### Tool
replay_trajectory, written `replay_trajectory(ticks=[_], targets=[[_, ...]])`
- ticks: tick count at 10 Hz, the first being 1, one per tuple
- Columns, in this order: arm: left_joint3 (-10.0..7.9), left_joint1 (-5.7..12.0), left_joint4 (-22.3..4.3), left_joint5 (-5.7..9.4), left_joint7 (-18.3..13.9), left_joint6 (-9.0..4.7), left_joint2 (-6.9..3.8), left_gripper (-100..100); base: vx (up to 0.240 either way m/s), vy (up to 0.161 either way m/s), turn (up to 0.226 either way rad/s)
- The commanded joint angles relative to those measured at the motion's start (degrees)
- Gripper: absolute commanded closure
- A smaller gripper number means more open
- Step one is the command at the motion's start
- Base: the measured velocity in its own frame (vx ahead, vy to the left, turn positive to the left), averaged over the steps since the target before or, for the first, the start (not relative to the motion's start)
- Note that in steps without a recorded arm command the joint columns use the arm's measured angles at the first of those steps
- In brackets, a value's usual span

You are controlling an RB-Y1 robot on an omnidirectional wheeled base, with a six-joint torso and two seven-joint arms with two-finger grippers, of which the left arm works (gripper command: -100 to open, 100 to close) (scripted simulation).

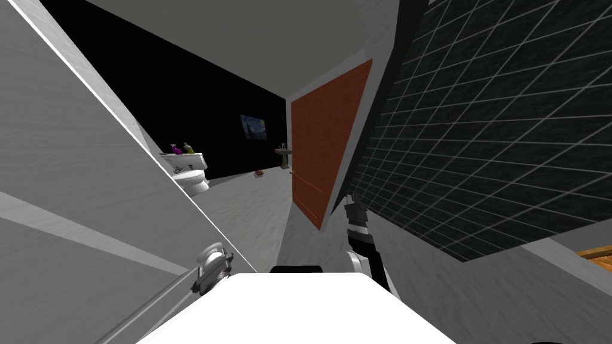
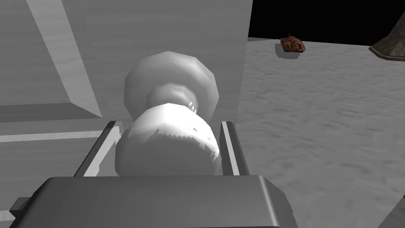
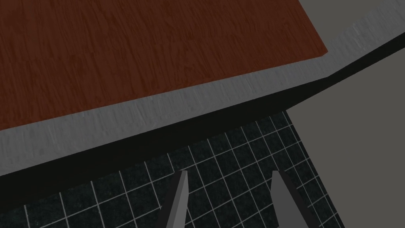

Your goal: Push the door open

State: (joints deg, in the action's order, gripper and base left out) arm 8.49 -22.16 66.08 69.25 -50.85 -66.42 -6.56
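- The grey door (image 1: 72,179) with raised panels stands swung open, and grey floor (image 2: 316,118) shows past its free edge.
- Its round pale knob (image 2: 168,146) sticks out of the door face close to that free edge.
- The left gripper (image 2: 168,123) is right at the door. Its two fingers (image 2: 231,146) are spread about as wide as the knob and sit against either side of it, so it's got the knob in its grip.
- The right gripper (image 3: 228,173) is well away from the door, up by the dark tiled wall (image 1: 490,119). Its blades are apart with nothing between them.
- A red-brown panel (image 1: 323,137) stands well apart from the door, beside the tiled wall.
- Beyond the door's edge there's a white toilet (image 1: 192,173) with little bottles on its tank.
- Further past the door are a small sink (image 1: 284,154), a brownish thing on the floor (image 2: 292,43) that I can't make out, and a black area with a picture (image 1: 253,126).
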Motion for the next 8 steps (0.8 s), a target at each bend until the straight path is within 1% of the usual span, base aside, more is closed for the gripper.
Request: replay_trajectory(ticks=[1, 8], targets=[[-2.16, 0.61, -1.2, 0.44, -0.2, -0.68, -0.02, 100, 0.084, 0.076, -0.020], [-8.54, 1.56, -2.2, 2.24, 0.2, -0.12, 1.24, 100, 0.093, 0.062, -0.020]])
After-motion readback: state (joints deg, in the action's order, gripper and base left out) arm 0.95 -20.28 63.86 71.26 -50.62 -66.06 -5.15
